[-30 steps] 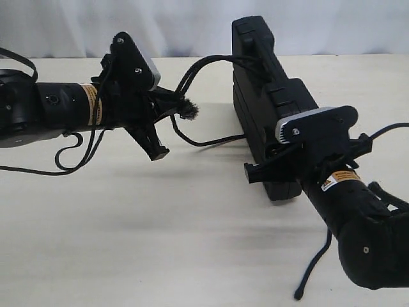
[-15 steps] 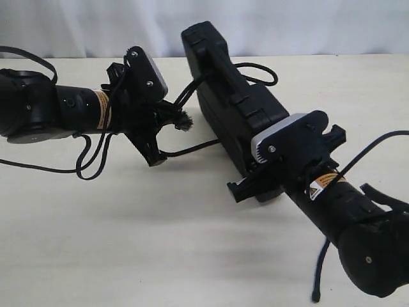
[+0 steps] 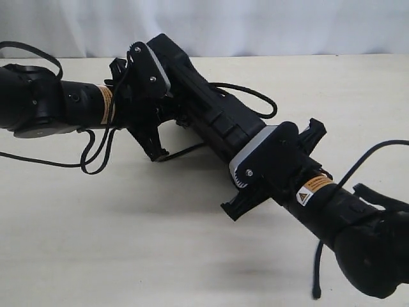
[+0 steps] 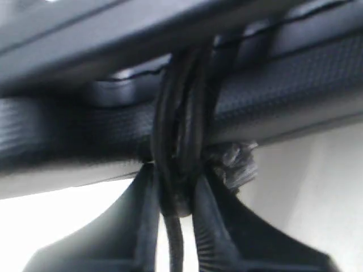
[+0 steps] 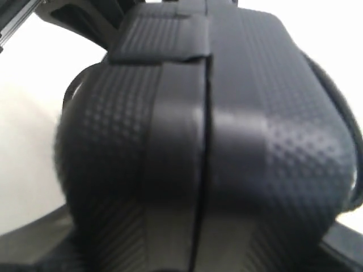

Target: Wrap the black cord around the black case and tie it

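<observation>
The left claw (image 4: 178, 195) pinches the black cord (image 4: 170, 113), which loops over the black case (image 3: 211, 115). The right claw (image 3: 268, 169) squeezes the case's near end. The flat, bumpy case slants across the middle of the table (image 3: 128, 230).

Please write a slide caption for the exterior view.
Right gripper holds the near end of the black case while the left gripper pinches the black cord at its far end.

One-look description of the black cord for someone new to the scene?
Find the big black case over the pale table. The black cord crosses its edge in several strands, pinched by the left gripper. Its frayed tuft sets it apart from the smooth arm cables.
</observation>
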### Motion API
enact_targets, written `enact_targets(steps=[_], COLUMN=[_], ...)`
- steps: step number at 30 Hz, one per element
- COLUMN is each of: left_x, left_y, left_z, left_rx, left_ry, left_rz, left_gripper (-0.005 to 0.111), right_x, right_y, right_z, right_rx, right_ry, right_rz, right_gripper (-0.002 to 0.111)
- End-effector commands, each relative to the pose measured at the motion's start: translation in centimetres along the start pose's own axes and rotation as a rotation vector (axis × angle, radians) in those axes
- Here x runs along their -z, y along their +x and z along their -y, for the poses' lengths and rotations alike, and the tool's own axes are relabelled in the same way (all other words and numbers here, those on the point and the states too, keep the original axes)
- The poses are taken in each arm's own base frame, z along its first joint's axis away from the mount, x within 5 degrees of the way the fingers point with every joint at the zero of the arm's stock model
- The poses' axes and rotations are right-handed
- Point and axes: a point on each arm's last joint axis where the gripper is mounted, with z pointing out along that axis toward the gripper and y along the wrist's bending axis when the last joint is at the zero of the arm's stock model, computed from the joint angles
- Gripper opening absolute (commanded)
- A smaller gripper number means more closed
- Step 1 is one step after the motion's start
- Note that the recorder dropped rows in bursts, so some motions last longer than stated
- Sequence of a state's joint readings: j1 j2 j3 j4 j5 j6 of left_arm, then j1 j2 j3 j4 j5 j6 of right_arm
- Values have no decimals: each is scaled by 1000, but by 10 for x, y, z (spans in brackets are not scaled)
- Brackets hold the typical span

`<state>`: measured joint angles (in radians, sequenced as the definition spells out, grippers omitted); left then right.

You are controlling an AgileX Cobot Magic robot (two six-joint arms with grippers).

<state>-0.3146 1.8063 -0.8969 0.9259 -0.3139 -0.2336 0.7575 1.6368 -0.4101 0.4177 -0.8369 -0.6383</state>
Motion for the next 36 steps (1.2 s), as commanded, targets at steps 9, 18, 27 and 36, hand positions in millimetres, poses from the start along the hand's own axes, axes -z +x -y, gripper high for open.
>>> enact_targets(steps=[9, 18, 27, 36], left_x=[-6, -6, -6, -6], left_y=[-15, -18, -16, -16], left_z=[-3, -3, -5, -5], left_rx=[38, 38, 74, 71], left_ry=[12, 20, -4, -4], left_rz=[137, 171, 147, 147], left_gripper=[0, 0, 0, 0], right_x=[7, 3, 5, 29], right_y=[7, 10, 9, -14], right_z=[-2, -21, -18, -10], right_rx=[111, 200, -28, -161], right_ry=[173, 45, 78, -39], right_rz=[-110, -95, -102, -124], right_gripper=[5, 6, 62, 72])
